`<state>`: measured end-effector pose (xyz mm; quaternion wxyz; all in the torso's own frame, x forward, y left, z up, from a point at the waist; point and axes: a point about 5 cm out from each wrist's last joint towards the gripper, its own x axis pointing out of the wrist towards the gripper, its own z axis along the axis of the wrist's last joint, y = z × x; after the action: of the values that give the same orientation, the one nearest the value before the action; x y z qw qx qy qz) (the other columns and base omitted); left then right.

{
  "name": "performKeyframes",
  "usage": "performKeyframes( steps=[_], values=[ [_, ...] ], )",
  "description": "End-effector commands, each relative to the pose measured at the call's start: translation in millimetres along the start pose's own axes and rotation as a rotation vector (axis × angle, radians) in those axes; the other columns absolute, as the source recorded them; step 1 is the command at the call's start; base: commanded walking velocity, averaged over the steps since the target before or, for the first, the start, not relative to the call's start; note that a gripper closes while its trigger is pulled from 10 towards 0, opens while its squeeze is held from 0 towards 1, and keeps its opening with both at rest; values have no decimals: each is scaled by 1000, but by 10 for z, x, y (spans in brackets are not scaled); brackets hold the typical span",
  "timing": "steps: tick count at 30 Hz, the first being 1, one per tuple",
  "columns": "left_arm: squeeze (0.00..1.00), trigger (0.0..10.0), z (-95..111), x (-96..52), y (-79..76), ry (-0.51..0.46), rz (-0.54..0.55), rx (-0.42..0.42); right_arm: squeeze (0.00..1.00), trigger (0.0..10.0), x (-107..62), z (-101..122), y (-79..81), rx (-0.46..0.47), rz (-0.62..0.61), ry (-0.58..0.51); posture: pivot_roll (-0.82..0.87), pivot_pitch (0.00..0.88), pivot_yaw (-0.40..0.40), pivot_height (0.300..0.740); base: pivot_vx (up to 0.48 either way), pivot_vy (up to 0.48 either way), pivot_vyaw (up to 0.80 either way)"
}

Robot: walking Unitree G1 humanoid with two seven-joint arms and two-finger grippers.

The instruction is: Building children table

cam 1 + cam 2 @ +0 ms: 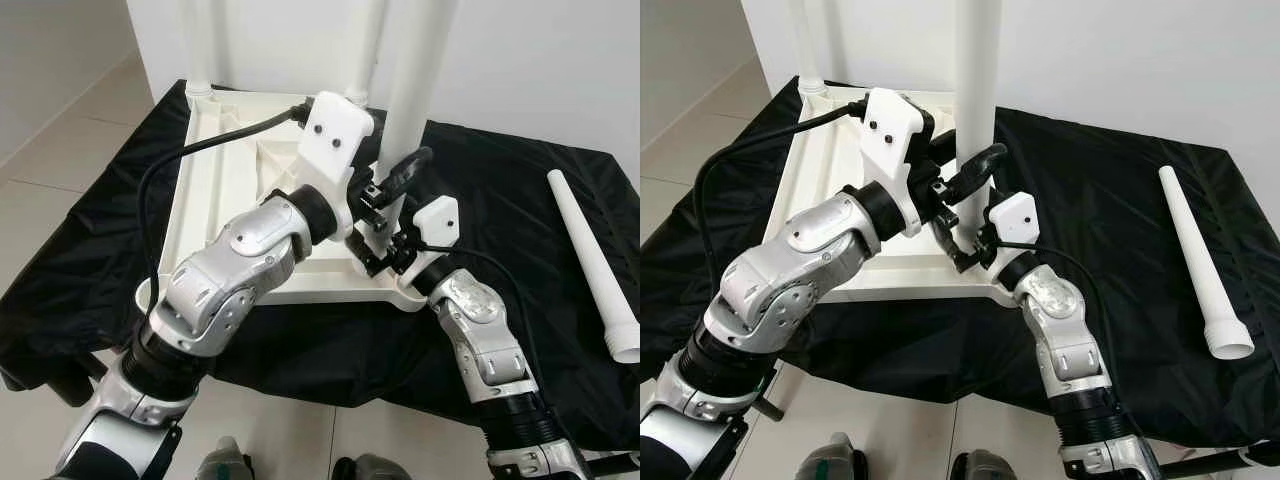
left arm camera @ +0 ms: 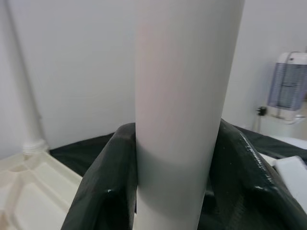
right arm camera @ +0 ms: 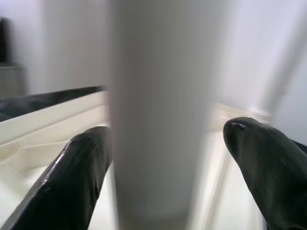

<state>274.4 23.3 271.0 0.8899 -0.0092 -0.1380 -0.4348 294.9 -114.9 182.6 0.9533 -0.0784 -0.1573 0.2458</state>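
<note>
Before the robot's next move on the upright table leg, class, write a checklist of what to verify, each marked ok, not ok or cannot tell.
1. Left gripper clamped on upright leg: ok, both fingers touch it.
2. Right gripper closed on that leg: not ok, gap on one side.
3. Leg fully seated in tabletop corner socket: cannot tell, grippers hide it.
4. Leg vertical: ok.
5. Spare leg lying on black cloth: ok, not fitted.

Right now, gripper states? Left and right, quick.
Left gripper: closed on the upright table leg, fingers pressed against both sides.
Right gripper: open, straddling the same leg lower down; one finger is clear of it.
</note>
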Motion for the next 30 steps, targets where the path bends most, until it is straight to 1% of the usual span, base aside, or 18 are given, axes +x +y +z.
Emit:
performKeyframes(
  steps=[1,3,4,5,7,8,9,11,12,14,18,23,24,25,26,27,28,30],
  values=[
    [0,10000,77,26,52,-39,50,28,0,10000,25,45,-63,-25,-76,1,54,0,-63,740,0,0,0],
    [0,10000,89,33,74,-46,71,39,0,10000,56,70,-65,-27,-123,-5,55,0,-64,740,0,0,0],
    [0,10000,89,33,74,-46,71,39,0,10000,56,70,-65,-27,-123,-5,55,0,-64,740,0,0,0],
    [0,10000,93,41,89,-49,88,48,0,10000,81,94,-55,-23,-155,-7,57,0,-65,740,0,0,0],
    [0,10000,94,47,98,-50,97,53,0,10000,97,108,-49,-20,-174,-8,57,0,-65,740,0,0,0],
    [0,10000,95,57,113,-51,112,60,0,10000,116,118,-43,-6,-209,-3,57,0,-67,740,0,0,0],
    [0,10000,95,57,113,-51,112,60,0,10000,116,118,-43,-6,-209,-3,57,0,-67,740,0,0,0],
    [0,10000,102,76,137,-59,132,65,0,10000,161,133,-23,16,-270,12,54,0,-67,740,0,0,0],
    [0,10000,102,76,137,-59,132,65,0,10000,161,133,-23,16,-270,12,54,0,-67,740,0,0,0],
    [0,10000,114,90,144,-67,140,63,0,10000,200,145,5,27,-308,22,53,0,-66,740,0,0,0],
    [0,10000,122,100,142,-72,141,64,0,10000,219,144,21,36,-326,32,54,0,-66,740,0,0,0],
    [0,10000,151,133,124,-92,134,70,0,10000,322,177,100,35,-362,47,55,0,-67,740,0,0,0],
    [0,10000,151,133,124,-92,134,70,0,10000,322,177,100,35,-362,47,55,0,-67,740,0,0,0],
    [0,10000,154,140,121,-95,133,72,0,7725,352,198,106,31,-370,48,57,0,-69,740,0,0,0],
    [0,10000,154,140,121,-95,133,72,0,7725,352,198,106,31,-370,48,57,0,-69,740,0,0,0],
    [0,10000,158,146,117,-98,132,74,0,6784,372,213,110,27,-375,50,57,0,-69,740,0,0,0],
    [0,10000,160,151,116,-101,133,76,0,6627,384,225,111,15,-381,55,57,0,-69,740,0,0,0],
    [0,10000,163,153,116,-103,133,78,0,6627,389,231,114,6,-384,60,57,0,-69,740,0,0,0]
  ],
)
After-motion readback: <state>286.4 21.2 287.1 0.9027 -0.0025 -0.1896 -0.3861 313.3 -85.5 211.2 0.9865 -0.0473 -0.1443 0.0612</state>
